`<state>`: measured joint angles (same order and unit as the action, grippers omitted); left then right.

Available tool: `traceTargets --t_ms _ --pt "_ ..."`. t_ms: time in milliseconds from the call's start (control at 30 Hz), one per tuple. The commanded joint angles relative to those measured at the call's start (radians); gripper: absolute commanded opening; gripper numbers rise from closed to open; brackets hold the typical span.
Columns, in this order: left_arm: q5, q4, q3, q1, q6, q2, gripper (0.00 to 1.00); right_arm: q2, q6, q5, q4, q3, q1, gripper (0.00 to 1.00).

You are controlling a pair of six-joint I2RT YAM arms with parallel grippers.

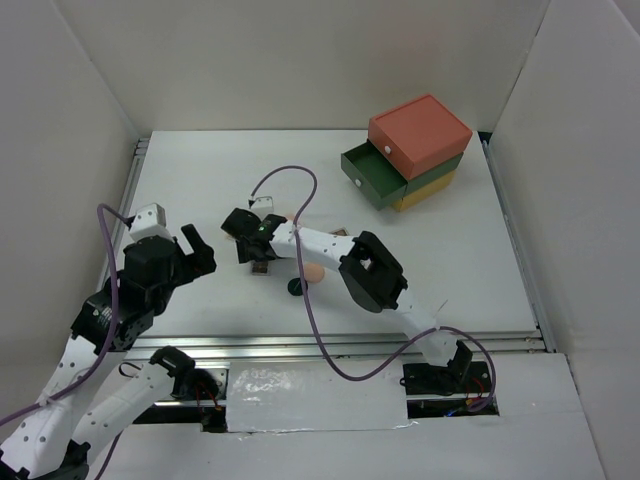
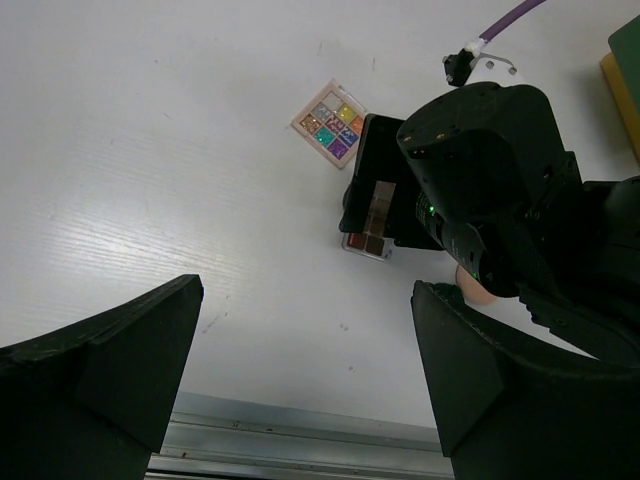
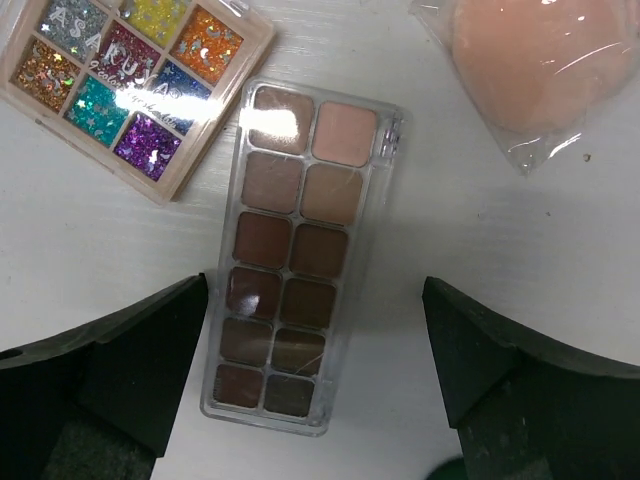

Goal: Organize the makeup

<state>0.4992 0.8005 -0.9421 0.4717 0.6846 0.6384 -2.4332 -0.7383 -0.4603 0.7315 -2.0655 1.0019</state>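
Observation:
A long brown eyeshadow palette (image 3: 295,260) lies flat on the white table, right under my open right gripper (image 3: 315,335), with a finger on either side and above it. A small square multicolour palette (image 3: 140,80) lies touching its upper left corner. A peach round compact (image 3: 545,60) in clear wrap lies at the upper right. In the top view the right gripper (image 1: 252,245) hovers at table centre-left, with a peach compact (image 1: 313,272) and a dark green disc (image 1: 296,288) beside it. My left gripper (image 2: 305,300) is open and empty, to the left. No green tubes show.
The orange-green-yellow drawer box (image 1: 410,150) stands at the back right, its green drawer pulled out. The right arm's purple cable (image 1: 300,190) loops over the table. A metal rail (image 2: 300,440) runs along the near table edge under the left gripper.

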Motion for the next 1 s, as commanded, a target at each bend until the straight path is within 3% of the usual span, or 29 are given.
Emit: traceTargets --t_ms 0,33,133,333,467,633,833,967 --pt "-0.002 -0.021 -0.007 -0.004 -0.004 -0.013 0.99 0.016 -0.006 0.032 0.003 0.018 -0.009 0.94" --pt "0.001 -0.021 -0.009 -0.005 -0.002 -0.014 0.99 0.010 0.008 0.050 0.000 0.015 -0.012 0.78" --pt "0.001 -0.023 -0.006 -0.004 -0.003 -0.019 0.99 -0.007 0.016 0.095 -0.006 0.025 -0.013 0.55" --pt "-0.007 -0.026 -0.004 -0.004 -0.007 -0.019 0.99 0.028 0.022 0.117 -0.035 0.105 -0.011 0.34" --pt "-0.011 -0.029 -0.004 -0.004 -0.010 -0.019 0.99 0.193 0.069 0.150 -0.167 0.258 -0.008 0.28" --pt "-0.014 -0.032 -0.001 -0.002 -0.013 -0.019 0.99 0.449 0.261 0.212 -0.346 0.399 -0.011 0.25" --pt "-0.019 -0.034 -0.001 -0.002 -0.016 -0.017 0.99 0.612 0.444 0.115 -0.310 0.384 -0.049 0.25" --pt "-0.024 -0.035 0.000 -0.004 -0.017 -0.019 1.00 0.646 0.678 -0.053 -0.317 0.395 -0.143 0.23"
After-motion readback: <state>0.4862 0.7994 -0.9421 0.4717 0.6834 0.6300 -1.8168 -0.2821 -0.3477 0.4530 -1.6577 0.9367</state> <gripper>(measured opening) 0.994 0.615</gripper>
